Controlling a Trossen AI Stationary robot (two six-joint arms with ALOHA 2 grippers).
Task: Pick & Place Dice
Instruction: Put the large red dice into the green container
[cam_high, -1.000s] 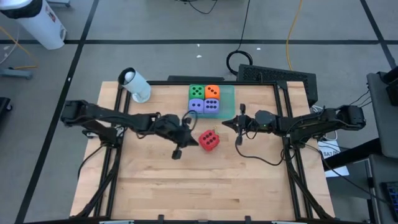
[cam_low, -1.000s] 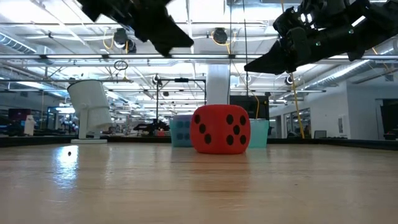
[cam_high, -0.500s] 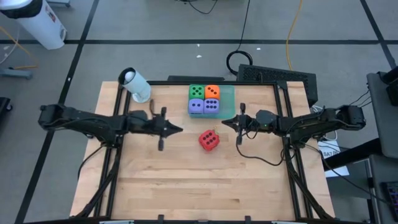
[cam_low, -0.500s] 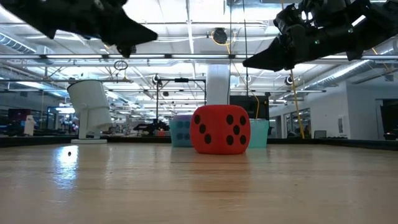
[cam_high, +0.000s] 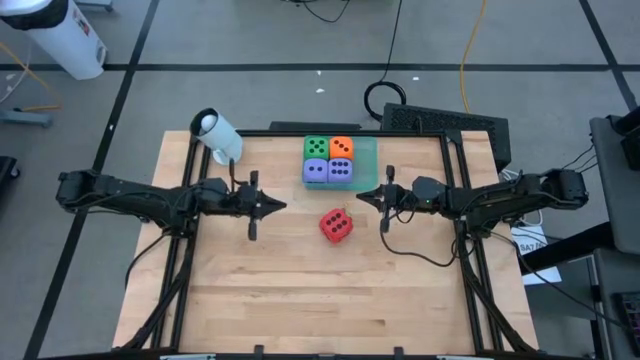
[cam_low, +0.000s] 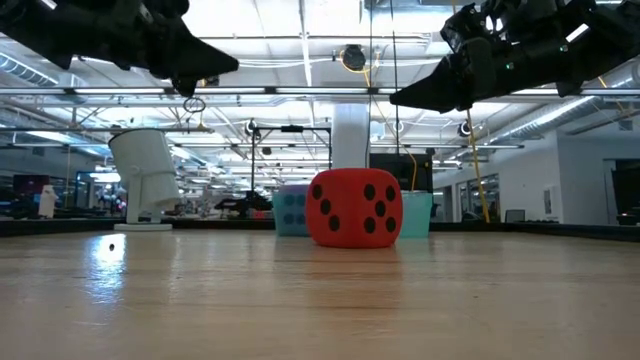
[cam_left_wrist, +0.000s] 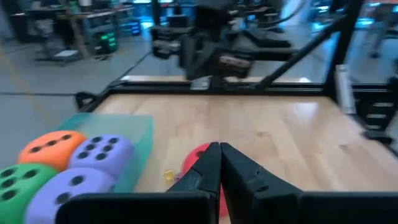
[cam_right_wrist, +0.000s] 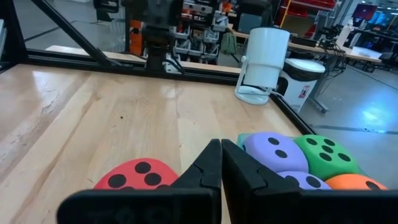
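Pinched shut and empty, the left gripper (cam_high: 277, 207) has pulled back from the red die (cam_high: 336, 225) and now hangs above bare wood to the die's left, a clear gap between them. A second ago it was right beside the die, so I'd say the arm is drawing away rather than reaching in.

Across from it the right gripper (cam_high: 366, 199) hasn't budged: fingers closed, nothing in them, hovering just up and to the right of the die.

That red die sits alone on the table (cam_high: 300, 290), untouched. The other four, green (cam_high: 316, 148), orange (cam_high: 341, 148) and two purple (cam_high: 328, 171), are packed together on the pale green tray (cam_high: 368, 160) near the far edge. The red one looks like the last to move, and neither arm has it.

Nothing lies between it and the left gripper. A white cylinder camera (cam_high: 217, 136) stands at the far left corner, well out of the way. Whichever arm goes next must open first.
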